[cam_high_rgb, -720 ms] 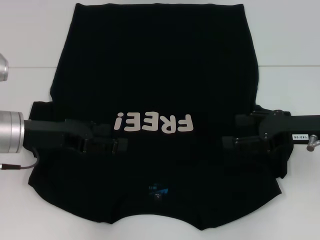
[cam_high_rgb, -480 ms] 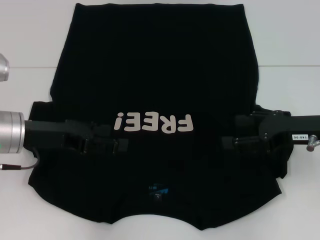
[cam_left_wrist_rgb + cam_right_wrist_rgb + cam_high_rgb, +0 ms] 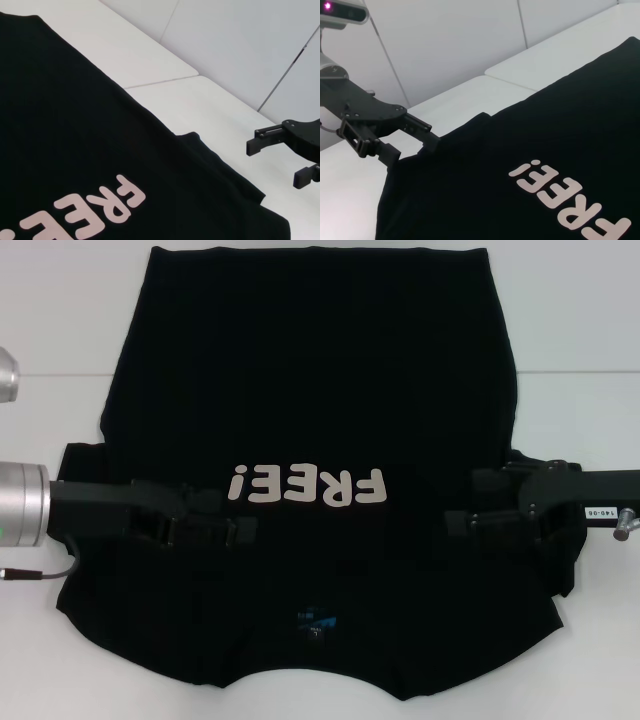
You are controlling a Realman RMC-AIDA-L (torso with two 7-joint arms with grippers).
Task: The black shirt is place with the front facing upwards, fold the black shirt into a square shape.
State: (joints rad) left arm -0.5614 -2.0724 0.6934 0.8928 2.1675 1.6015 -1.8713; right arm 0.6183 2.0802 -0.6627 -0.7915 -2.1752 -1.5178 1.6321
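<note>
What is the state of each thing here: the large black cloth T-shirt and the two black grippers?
Large black cloth T-shirt: spread flat on the white table, front up, pale lettering showing, not yet folded.
Left gripper: over the shirt's left sleeve area, fingers open.
Right gripper: over the shirt's right sleeve area, fingers open.

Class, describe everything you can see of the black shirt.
The black shirt is plain dark cloth, spread flat and front-up on the white table. Pale "FREE!" lettering crosses its chest; a small blue neck label sits near the collar. The left claw and right claw are over its sleeve areas, both open.
</note>
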